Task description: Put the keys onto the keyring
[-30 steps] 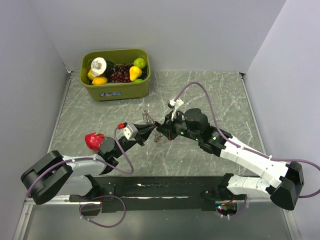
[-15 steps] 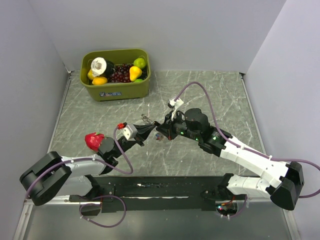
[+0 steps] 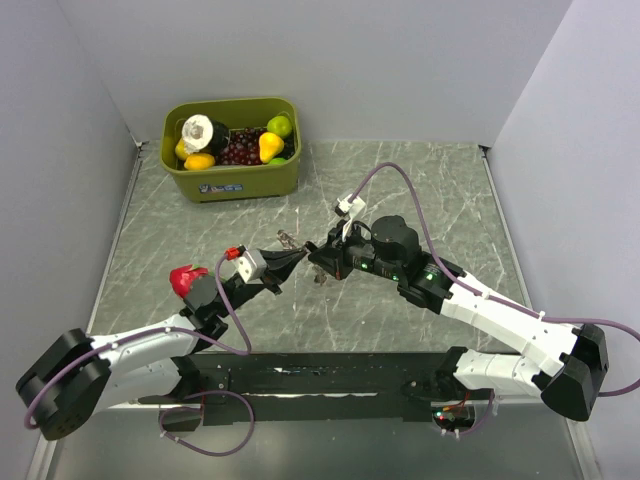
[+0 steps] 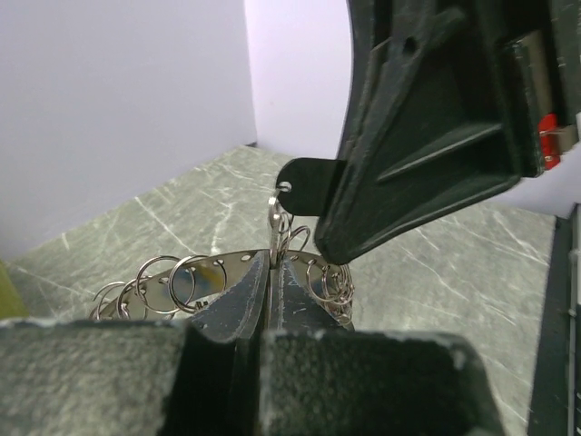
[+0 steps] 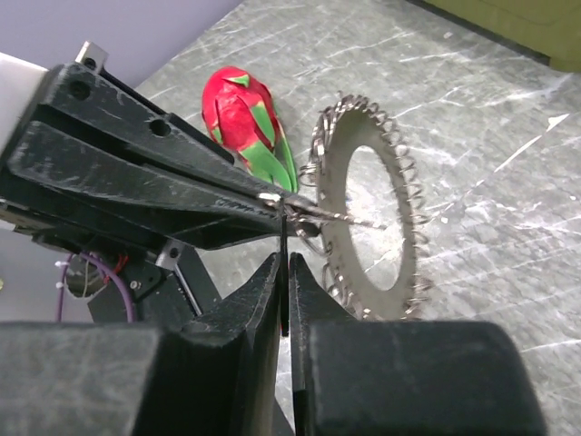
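The keyring (image 5: 399,218) is a flat metal ring plate with several small split rings along its rim, held up off the table between the two arms (image 3: 290,238). My left gripper (image 4: 272,263) is shut on one split ring at the plate's edge (image 4: 195,263). A black key (image 4: 304,186) hangs from that ring by the hole in its head. My right gripper (image 5: 284,263) meets the left gripper (image 5: 277,202) tip to tip. Its jaws stand a crack open, with the key's thin black head edge-on between them. No other keys show.
A red and green dragon fruit (image 3: 184,280) lies on the table beside the left arm, also showing behind the left gripper (image 5: 241,118). An olive-green bin (image 3: 232,180) of toy fruit stands at the back left. Grey walls close in both sides.
The left arm's elbow and base link have swung down and to the left while its tip stayed at the keyring. The right jaws have stayed nearly shut around the key's head.
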`<control>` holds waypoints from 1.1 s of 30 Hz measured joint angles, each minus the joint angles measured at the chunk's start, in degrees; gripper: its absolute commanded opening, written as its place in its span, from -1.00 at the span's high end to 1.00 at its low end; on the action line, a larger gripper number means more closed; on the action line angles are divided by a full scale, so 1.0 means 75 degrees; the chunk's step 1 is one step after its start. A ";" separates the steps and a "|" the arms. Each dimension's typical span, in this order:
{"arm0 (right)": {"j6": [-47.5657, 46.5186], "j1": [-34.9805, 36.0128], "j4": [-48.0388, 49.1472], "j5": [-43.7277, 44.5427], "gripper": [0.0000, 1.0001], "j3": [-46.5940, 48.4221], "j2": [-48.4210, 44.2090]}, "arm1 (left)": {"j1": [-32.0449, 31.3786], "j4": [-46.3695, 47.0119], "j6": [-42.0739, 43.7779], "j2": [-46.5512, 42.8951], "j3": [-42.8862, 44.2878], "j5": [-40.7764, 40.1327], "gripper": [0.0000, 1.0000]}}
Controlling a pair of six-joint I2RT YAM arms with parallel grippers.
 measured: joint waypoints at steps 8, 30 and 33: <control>0.0105 -0.0160 -0.0085 -0.0236 1.00 -0.0003 -0.0093 | 0.0099 -0.1999 0.0079 -0.0851 0.0530 0.0554 0.98; 0.0297 -0.0886 0.0020 -0.1719 1.00 -0.0530 -0.0248 | 0.0090 -0.3681 0.0449 -0.2474 0.0490 0.1174 0.98; 0.0224 -0.0886 0.0111 -0.2098 1.00 -0.0615 -0.0248 | 0.0090 -0.3689 0.0452 -0.2524 0.0408 0.1177 0.98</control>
